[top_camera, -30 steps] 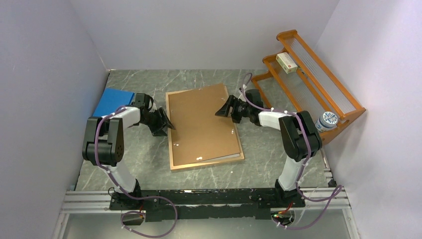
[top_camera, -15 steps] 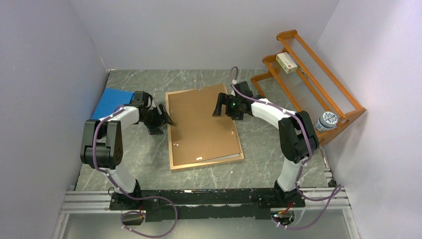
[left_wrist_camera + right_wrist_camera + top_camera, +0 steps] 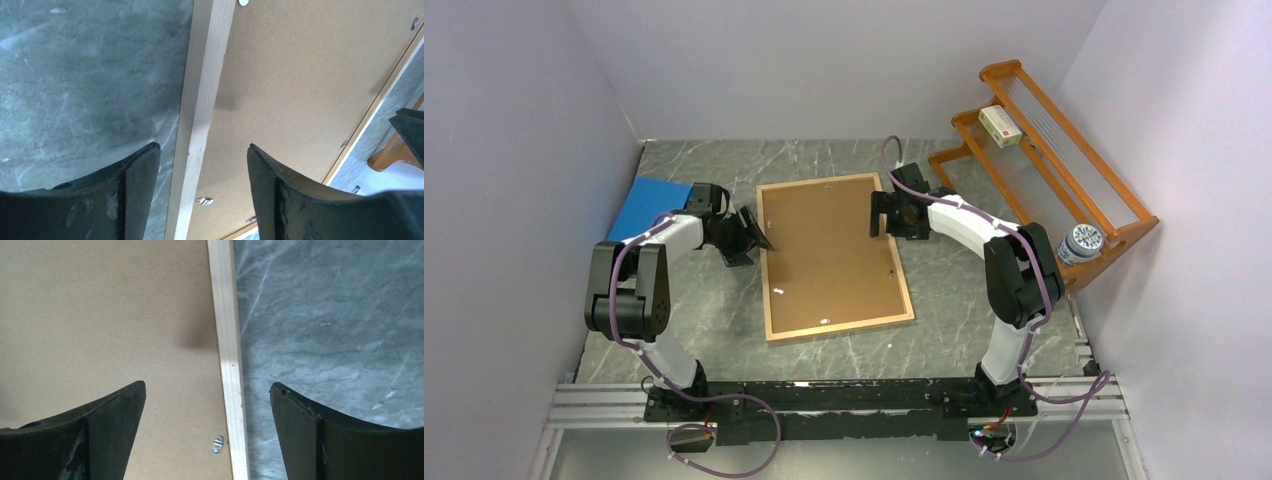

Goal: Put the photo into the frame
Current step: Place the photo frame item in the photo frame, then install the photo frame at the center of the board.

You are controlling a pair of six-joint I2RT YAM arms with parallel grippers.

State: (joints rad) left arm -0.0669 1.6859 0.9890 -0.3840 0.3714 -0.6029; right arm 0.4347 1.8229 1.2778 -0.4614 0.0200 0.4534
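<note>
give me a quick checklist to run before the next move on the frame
1. Backing board sits square inside the frame: ok.
2. Left gripper is open, one finger on each side of the frame's left rail: ok.
3. Right gripper is open, one finger on each side of the right rail: ok.
4. Photo is under the board: cannot tell, no print shows in any view.
5. Metal clip by the right rail is turned to lock the board: cannot tell.
</note>
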